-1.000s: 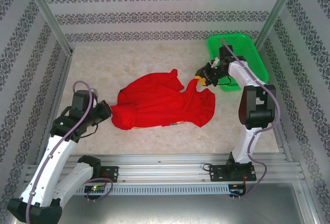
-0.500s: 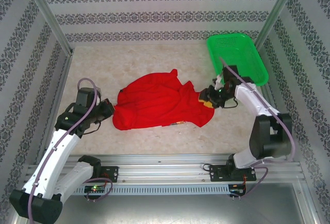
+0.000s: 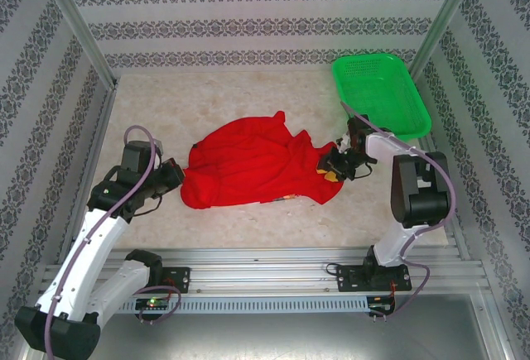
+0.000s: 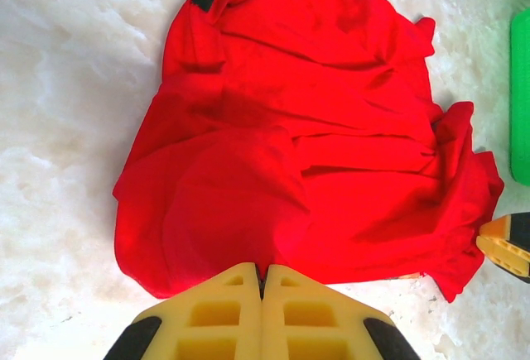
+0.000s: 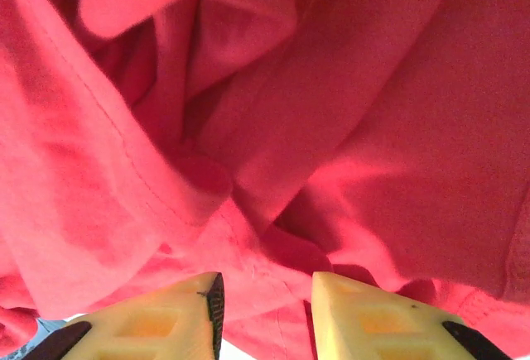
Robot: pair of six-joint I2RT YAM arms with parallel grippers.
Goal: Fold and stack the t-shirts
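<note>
At the t-shirt's (image 3: 257,168) right edge, your right gripper (image 3: 328,165) has dropped in, jaws parted astride cloth; left gripper (image 4: 262,281) clenched; folding unstarted.

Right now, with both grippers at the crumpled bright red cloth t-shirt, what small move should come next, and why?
Probably close the right gripper. Its jaws stand apart around a fold at the right edge of the bright red cloth t-shirt, while the left gripper is shut at the opposite edge. The shirt lies bunched; gripping both sides would allow spreading it flat.
</note>
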